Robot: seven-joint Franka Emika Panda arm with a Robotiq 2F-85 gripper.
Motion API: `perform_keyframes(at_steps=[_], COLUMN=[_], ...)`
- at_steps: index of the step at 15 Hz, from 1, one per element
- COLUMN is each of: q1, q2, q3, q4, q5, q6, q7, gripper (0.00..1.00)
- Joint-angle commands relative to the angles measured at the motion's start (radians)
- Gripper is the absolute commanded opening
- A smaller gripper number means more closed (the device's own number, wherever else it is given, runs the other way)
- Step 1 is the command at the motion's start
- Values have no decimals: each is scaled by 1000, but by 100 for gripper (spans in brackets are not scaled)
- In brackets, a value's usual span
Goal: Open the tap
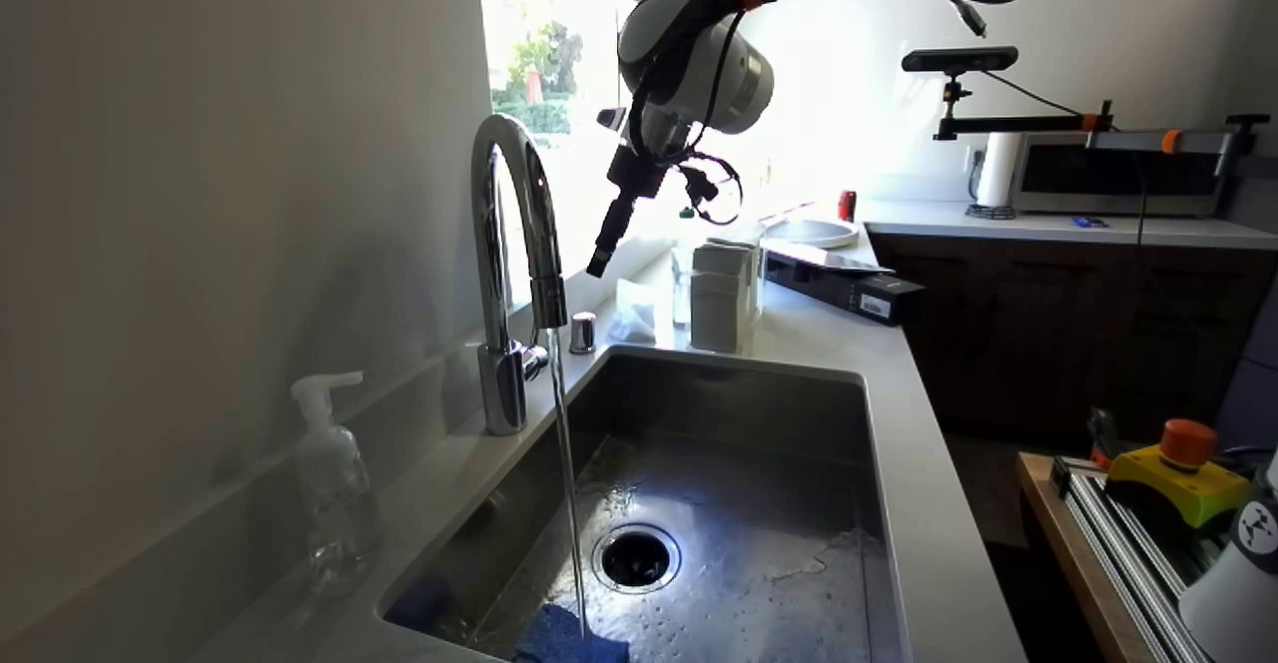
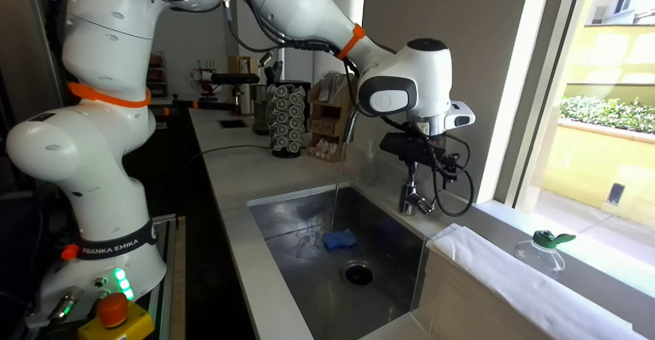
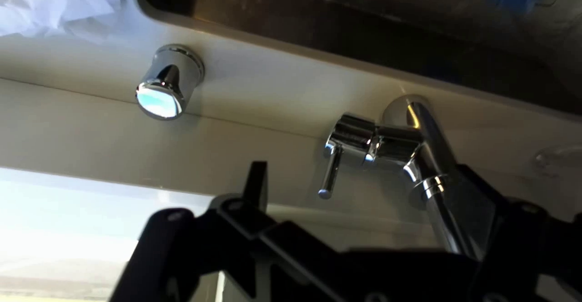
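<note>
The tap is a tall chrome gooseneck faucet [image 1: 504, 390] at the sink's wall side; its base also shows in an exterior view [image 2: 408, 199] and the wrist view [image 3: 427, 152]. A stream of water [image 1: 566, 463] runs from its spout into the sink. Its side lever [image 3: 330, 173] is a thin rod, with nothing gripping it. My gripper [image 1: 599, 262] points down, behind the spout and above the lever. In the wrist view, my gripper [image 3: 361, 179] is open, fingers wide apart, the lever seen between them. The right finger overlaps the tap's neck; I cannot tell if they touch.
The steel sink [image 1: 872, 443] holds a blue sponge [image 2: 339, 239]. A clear soap dispenser [image 1: 334, 493] stands beside the tap. A chrome cap [image 3: 170, 81] stands on the counter. Boxes [image 1: 721, 294], a white cloth [image 2: 527, 283] and a green-capped bottle [image 2: 540, 255] are near the window.
</note>
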Motion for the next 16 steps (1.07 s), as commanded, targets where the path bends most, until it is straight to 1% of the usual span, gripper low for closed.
perform_keyframes(at_steps=[1, 4, 7, 9, 12, 16], q1=[21, 44, 74, 93, 123, 154], q2=[-100, -155, -220, -263, -307, -357], q3=[-32, -57, -78, -92, -125, -167], q4=[-101, -156, -239, -284, -318, -350], q5=[-28, -40, -42, -35, -50, -106], q6=[-80, -107, -87, -102, -146, -208], q7=[-122, -219, -305, -371, -414, -420], gripper=[100, 100, 100, 100, 100, 100])
